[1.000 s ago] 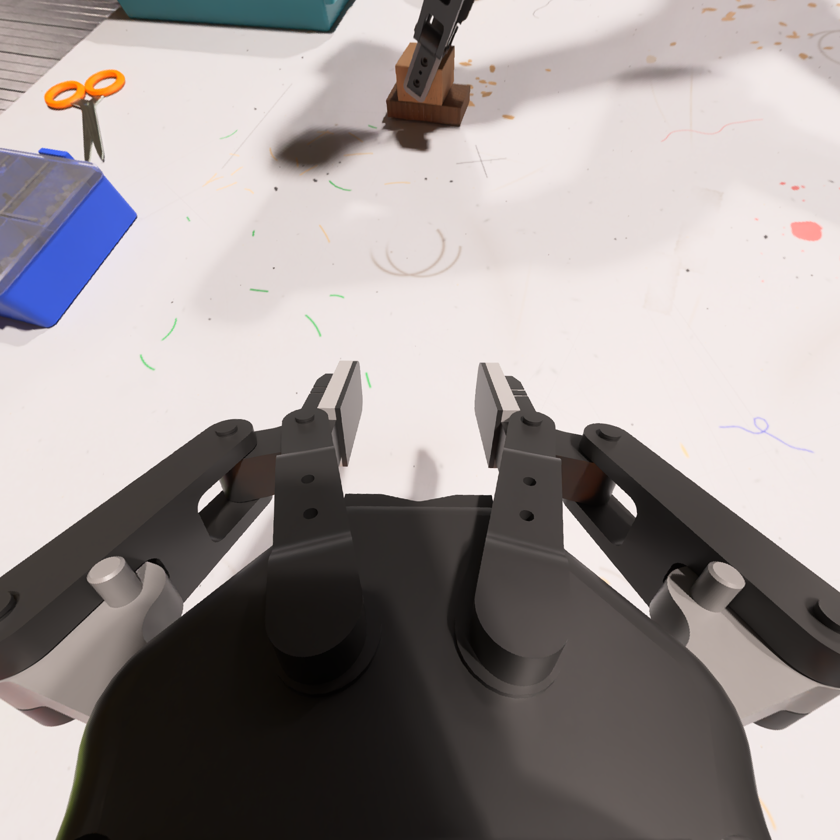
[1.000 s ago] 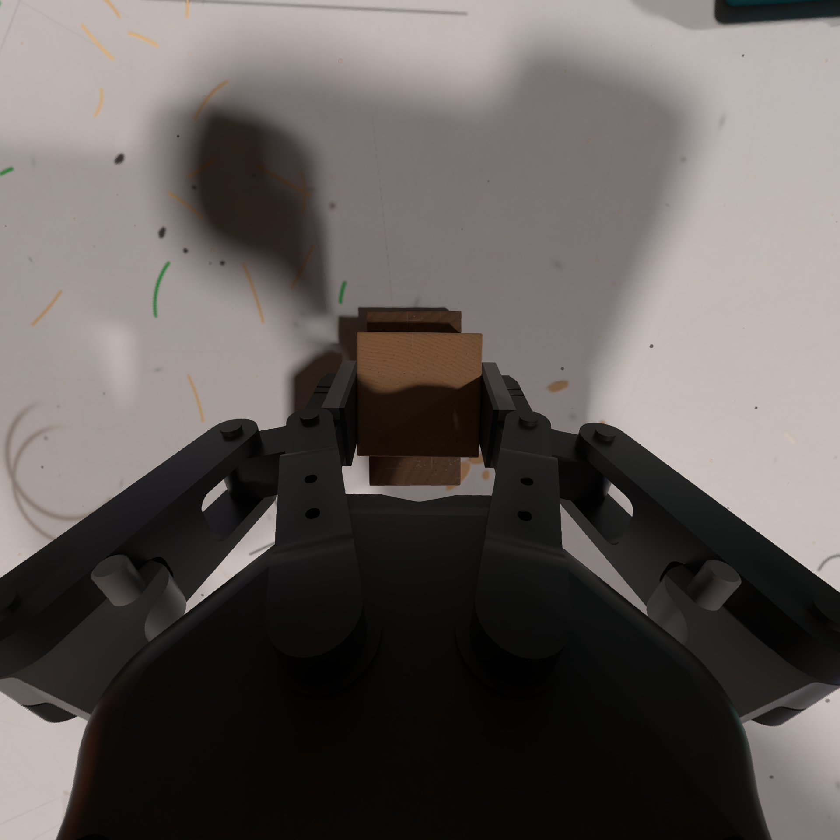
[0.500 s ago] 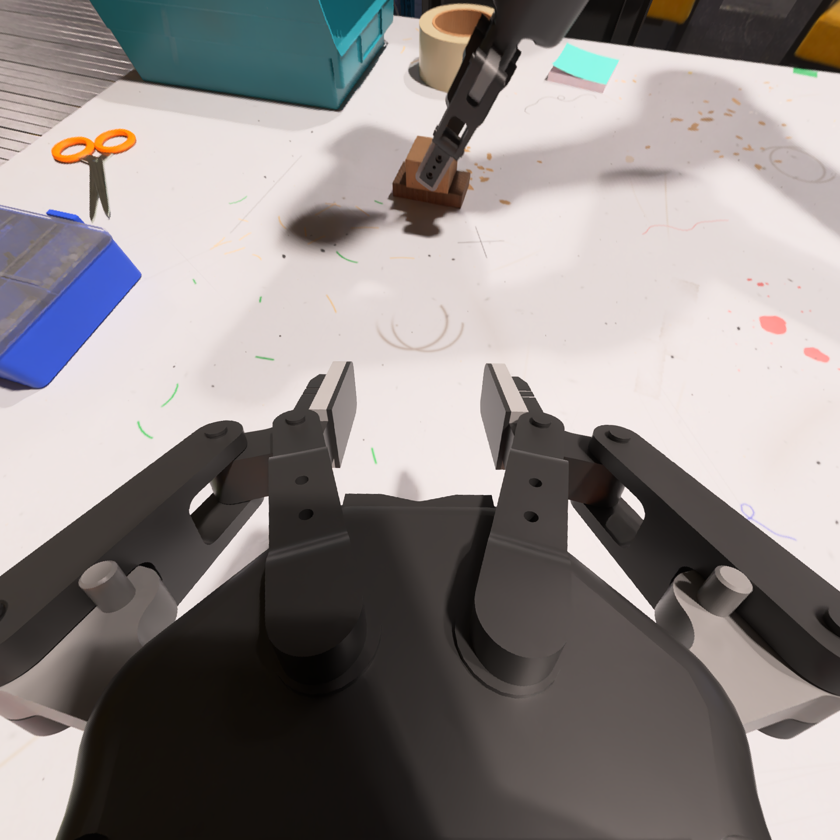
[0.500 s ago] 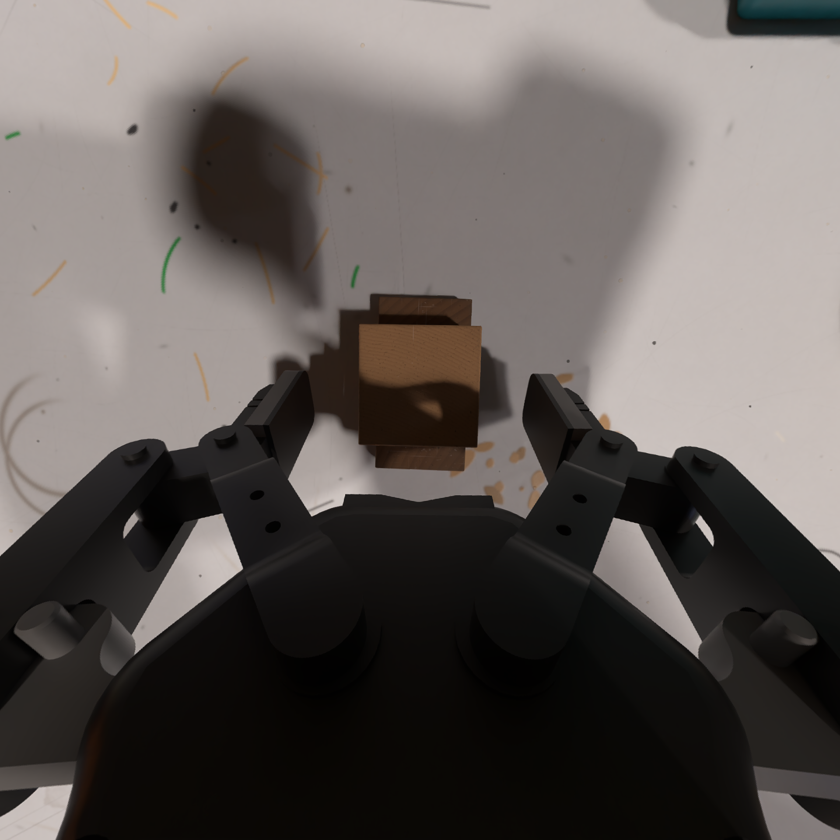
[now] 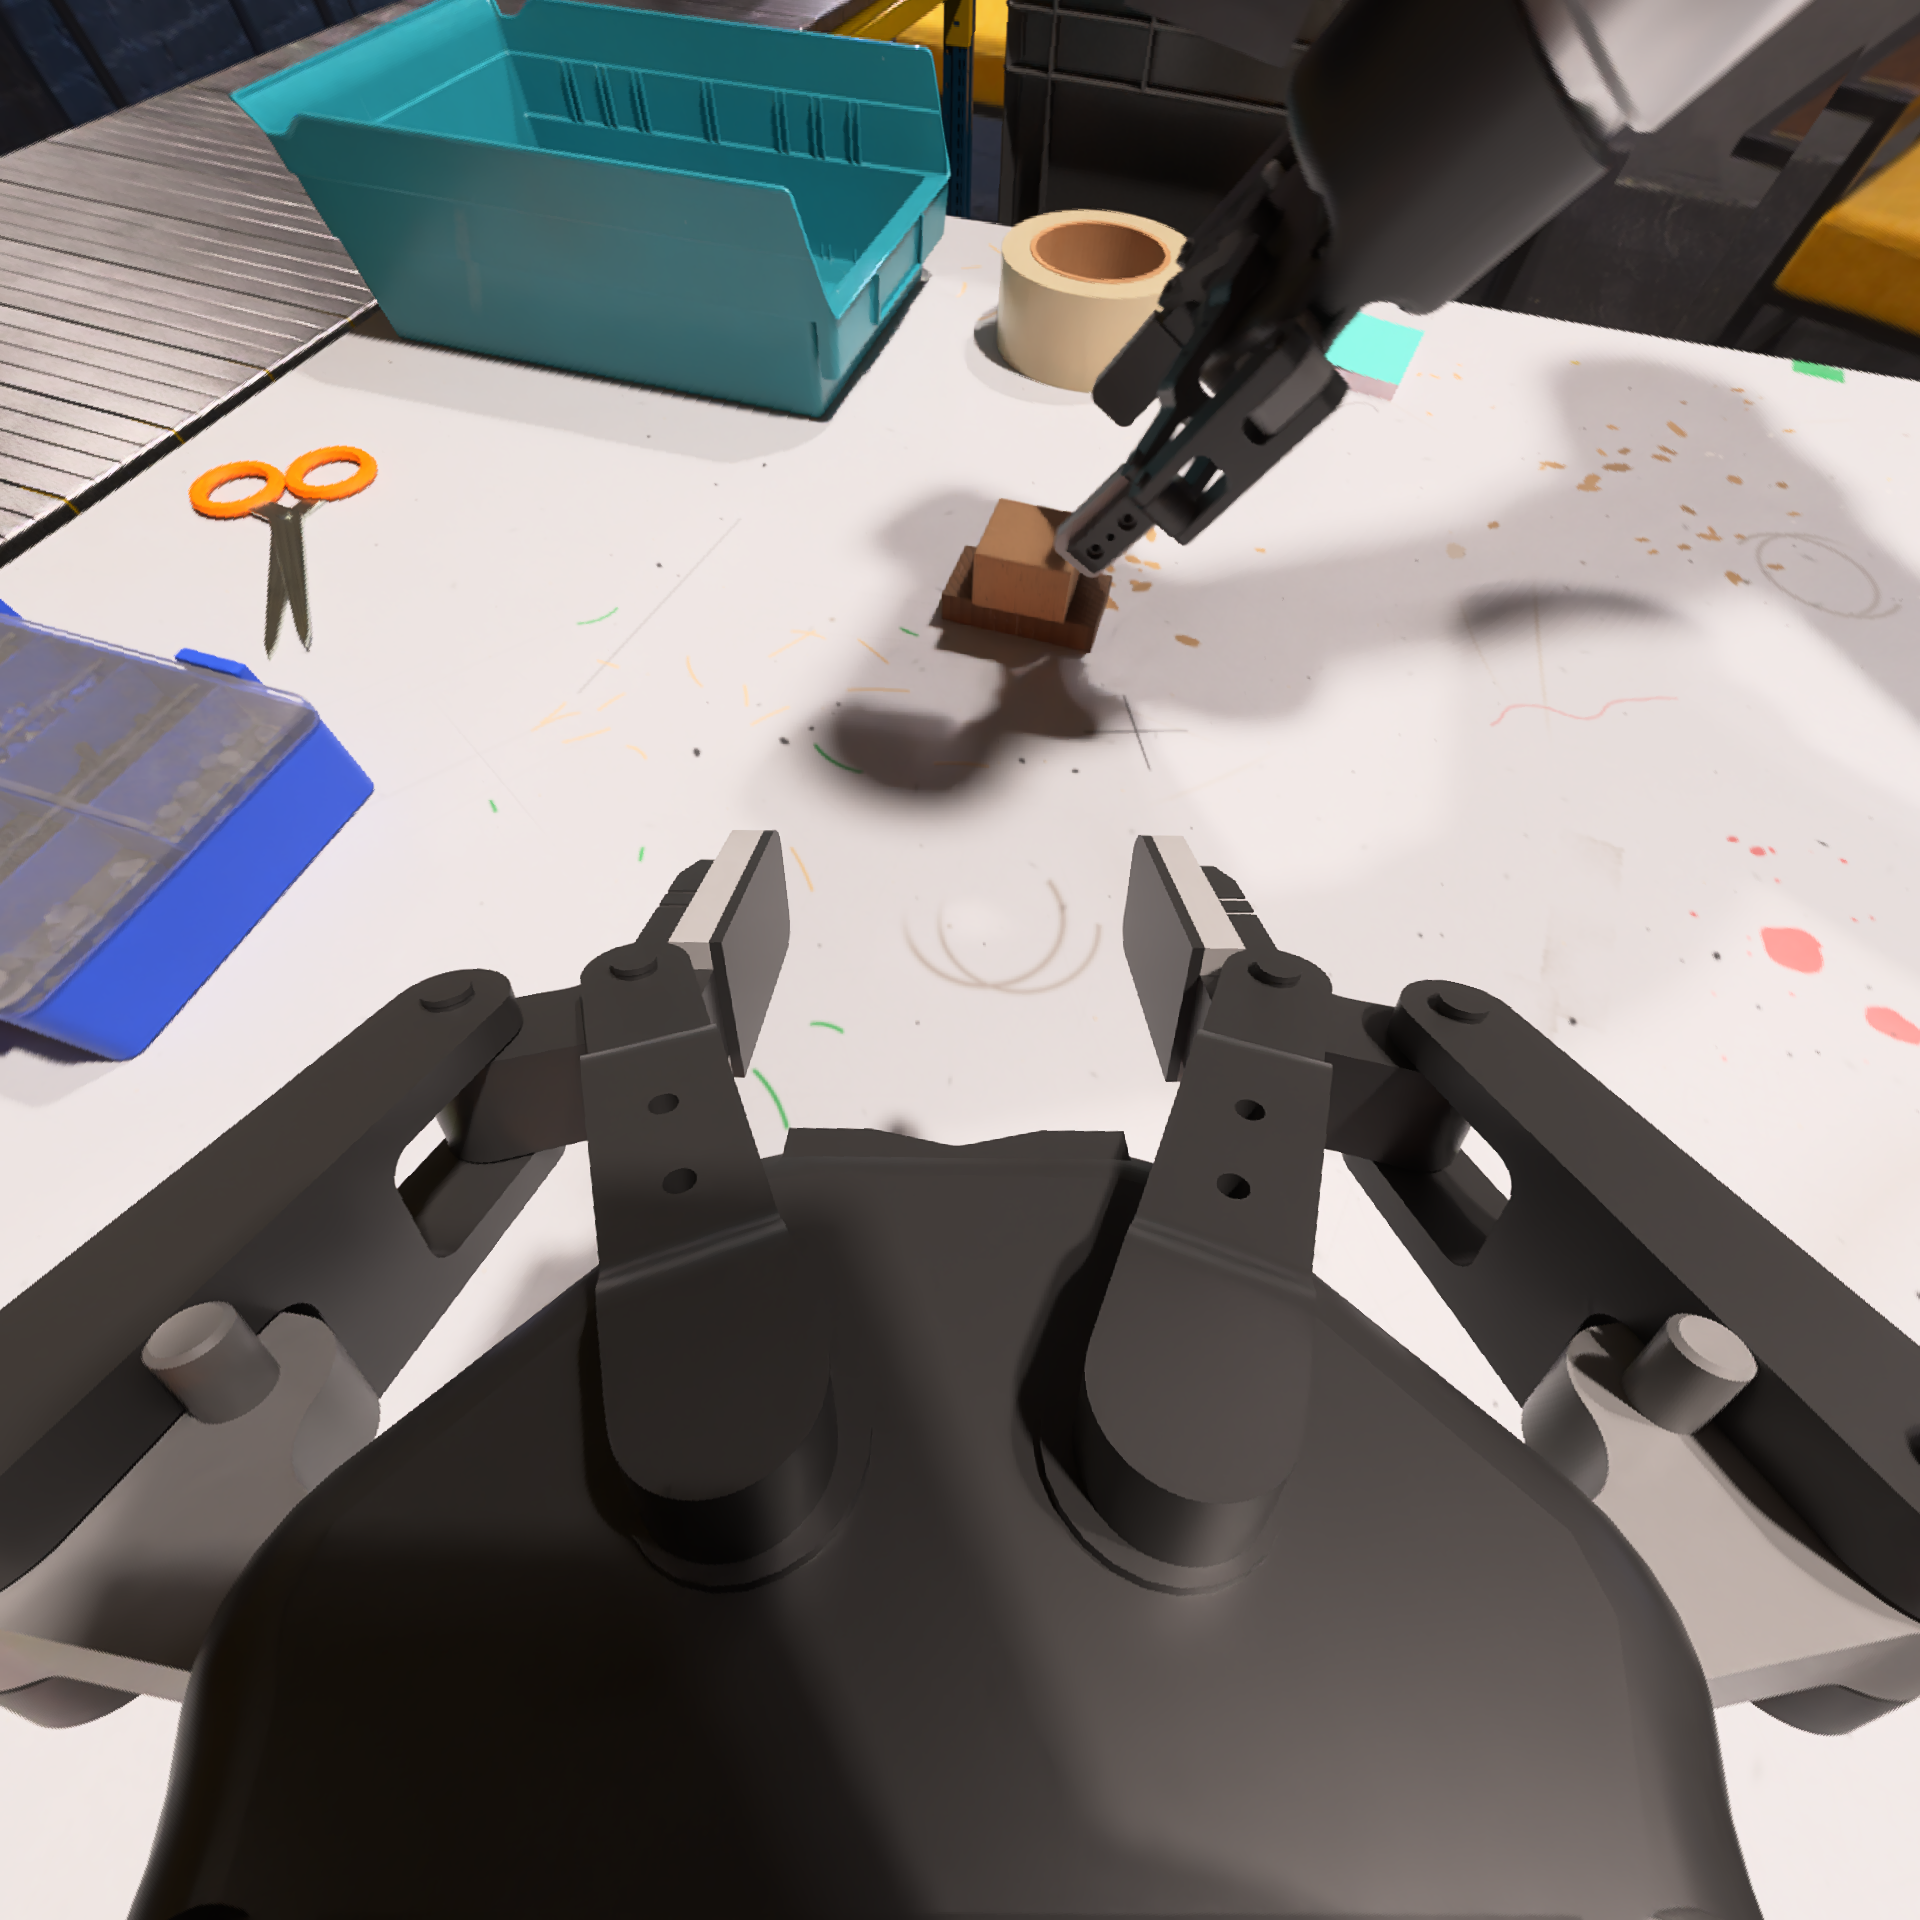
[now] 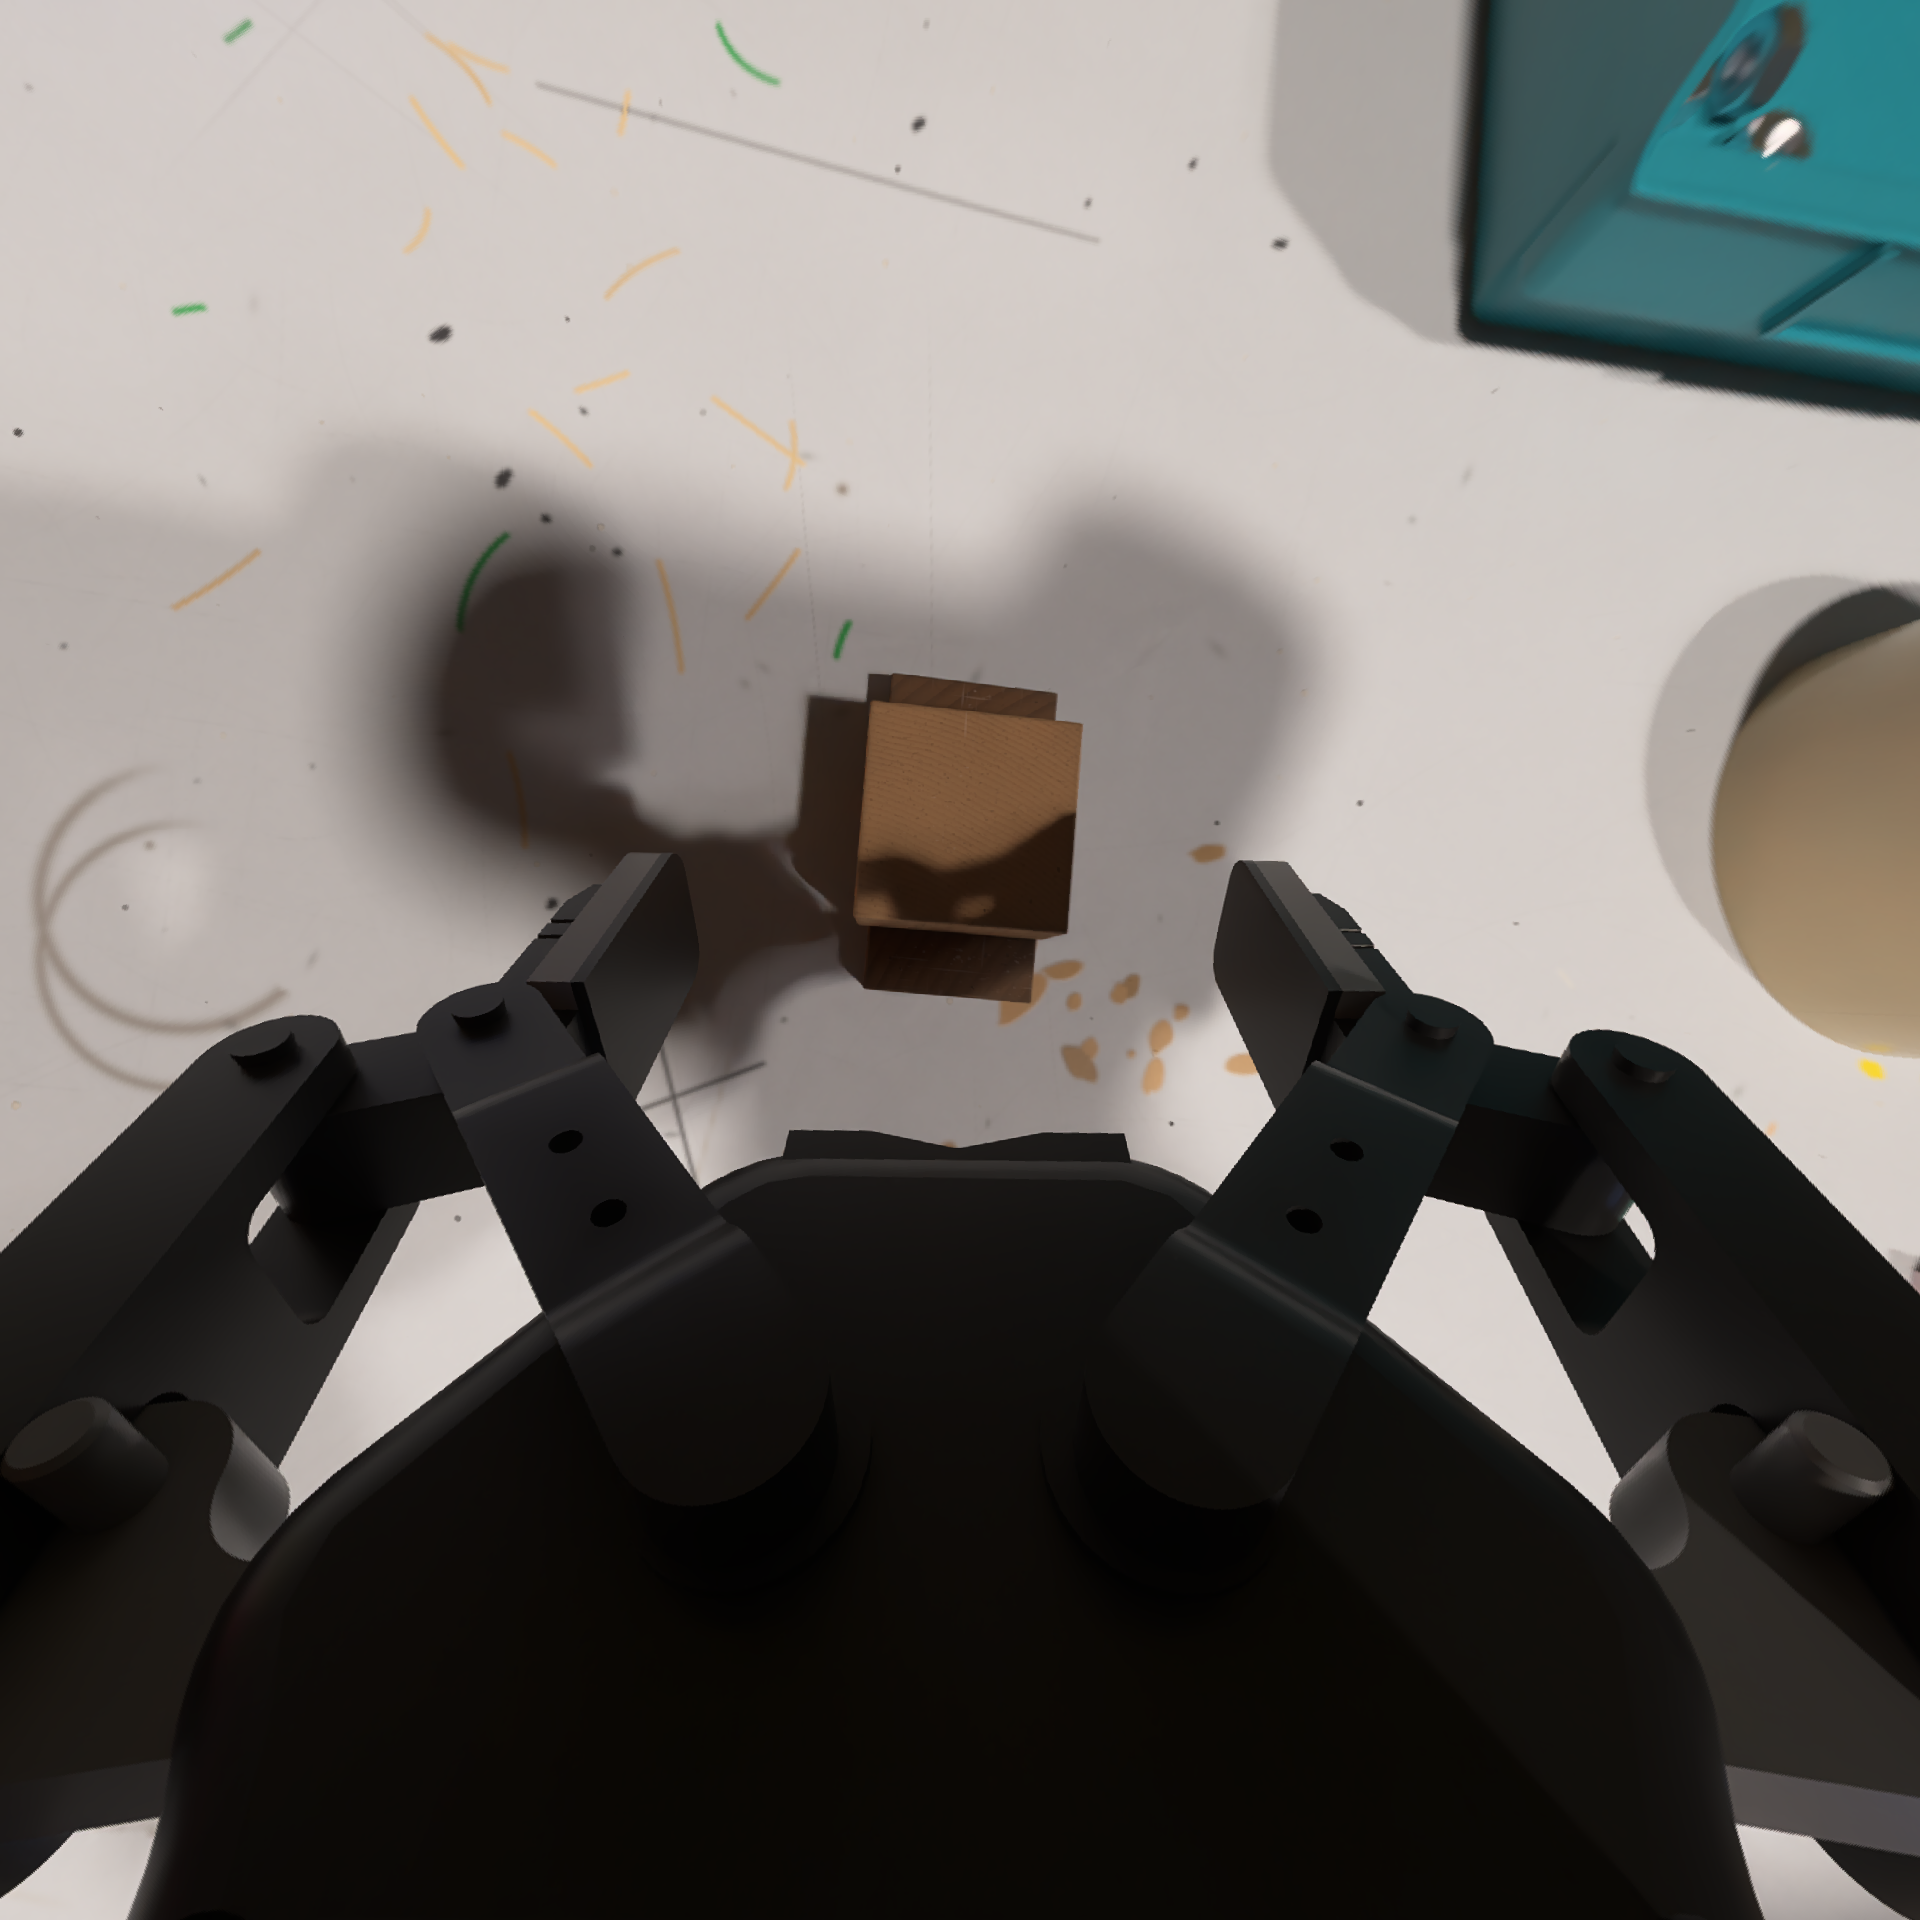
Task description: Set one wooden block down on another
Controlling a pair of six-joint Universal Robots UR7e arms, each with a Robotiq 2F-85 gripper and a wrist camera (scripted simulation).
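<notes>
A light wooden block [image 6: 966, 810] rests on a flat dark wooden block [image 6: 951, 961] on the white table. Both show in the left wrist view too, the light block [image 5: 1023, 566] on the dark one [image 5: 1023, 621]. My right gripper [image 6: 956, 935] is open, raised above the stack, with its fingers apart from the light block on either side. In the left wrist view the right gripper [image 5: 1101, 535] hangs just above and right of the stack. My left gripper [image 5: 956, 925] is open and empty, well in front of the blocks.
A teal bin [image 5: 613, 197] and a tape roll [image 5: 1086, 291] stand behind the stack. Orange scissors [image 5: 281, 520] and a blue parts case [image 5: 135, 821] lie at the left. A conveyor [image 5: 125, 312] borders the table's left edge.
My right gripper opened, let go of the light block on the dark one, and rose. My left gripper tilted up.
</notes>
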